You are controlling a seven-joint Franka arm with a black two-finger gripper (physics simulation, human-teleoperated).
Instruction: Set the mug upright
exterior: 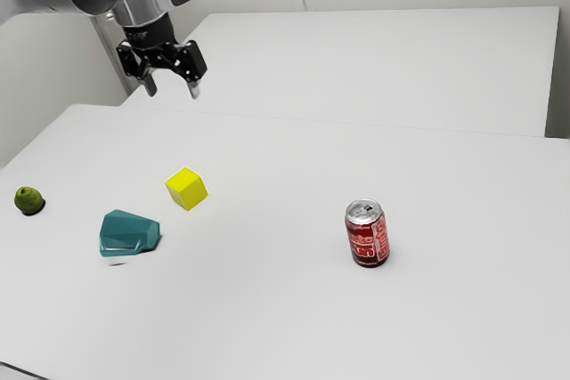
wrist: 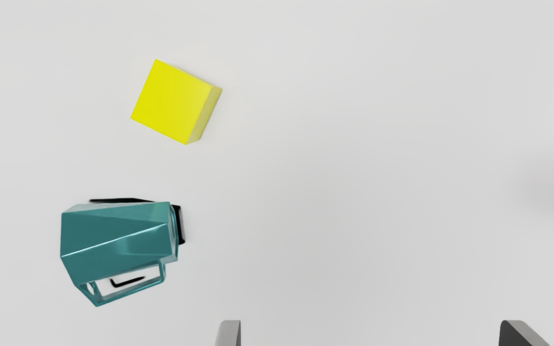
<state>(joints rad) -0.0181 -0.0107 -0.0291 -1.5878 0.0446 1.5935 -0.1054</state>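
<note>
My gripper hangs high over the back of the table in the exterior view, its fingers apart with nothing between them. A teal faceted mug lies on its side on the table, below the gripper and nearer the camera. In the wrist view the mug shows its angular side and a thin squared handle, with the gripper standing open and clear of it.
A yellow cube rests close to the mug. A red soda can stands upright toward the exterior view's right. At the exterior view's far left sits a green pear-like fruit.
</note>
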